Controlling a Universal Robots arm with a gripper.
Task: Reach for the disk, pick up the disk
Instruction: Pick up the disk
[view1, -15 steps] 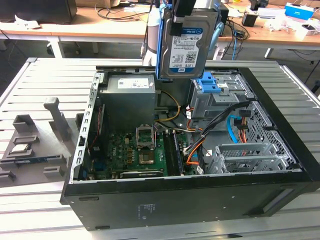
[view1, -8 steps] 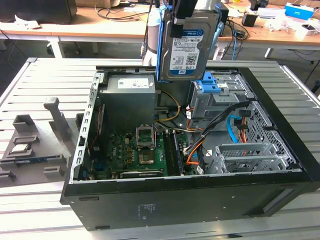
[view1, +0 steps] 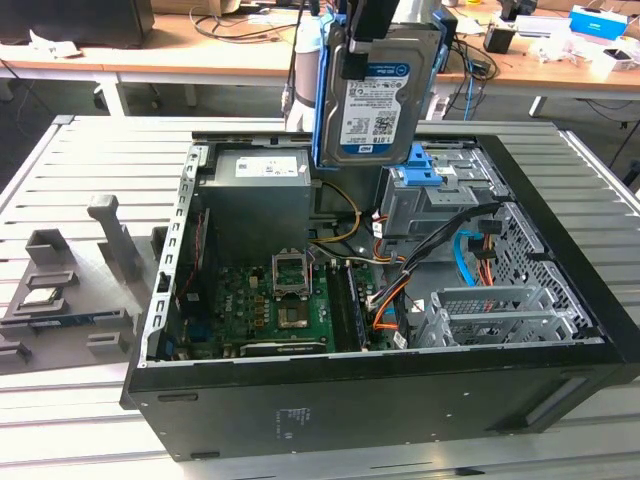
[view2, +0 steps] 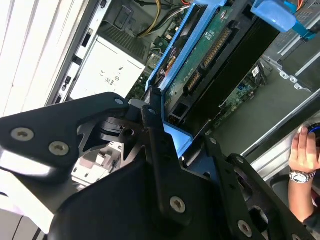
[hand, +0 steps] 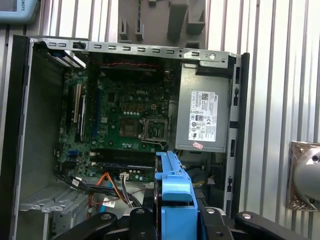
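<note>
The disk (view1: 372, 105), grey metal with a white-and-blue label and blue side rails, hangs upright in the air above the back of the open computer case (view1: 400, 400). My gripper (view1: 385, 40) is shut on its upper end. In the second wrist view the disk (view2: 212, 52) shows its green circuit-board underside and a blue rail, with the black gripper (view2: 177, 127) clamped on its near end. In the first wrist view the disk's blue rail (hand: 175, 192) stands edge-on between the fingers (hand: 145, 215), high over the case.
Below are the motherboard (view1: 285, 300), the power supply (view1: 260, 200), the grey drive cage with its blue latch (view1: 425, 185) and orange and blue cables. Grey fixtures holding a small chip (view1: 40, 298) sit at the exterior view's left. A person's hand with a wristwatch (view2: 302, 160) rests by the case.
</note>
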